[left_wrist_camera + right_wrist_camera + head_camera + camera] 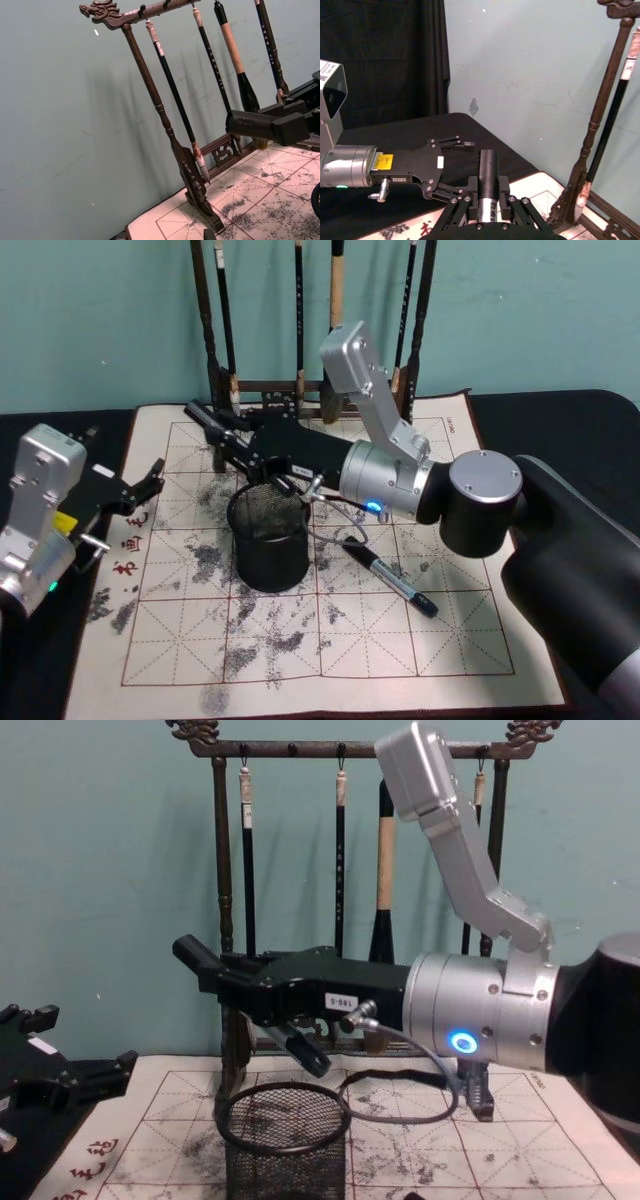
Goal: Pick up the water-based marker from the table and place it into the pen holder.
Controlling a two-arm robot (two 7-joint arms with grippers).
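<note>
The pen holder (pixel 268 558), a small black wire-mesh cup (pixel 285 1152), stands on the ink-stained grid mat. My right gripper (pixel 232 435) hangs just above and behind it, shut on a black water-based marker (pixel 300 1050). The marker is tilted, with its lower end over the cup's rim and its upper end (pixel 187 950) pointing left. In the right wrist view the marker (pixel 488 172) sits between the fingers. My left gripper (pixel 150 483) waits open at the mat's left edge, apart from the cup, and appears again as the left gripper (pixel 451 167) in the right wrist view.
A second black pen (pixel 392 580) lies on the mat right of the cup. A tall carved wooden rack (pixel 225 870) with hanging calligraphy brushes stands at the back of the mat (pixel 330 660), close behind my right gripper. A cable (pixel 335 530) loops beside the cup.
</note>
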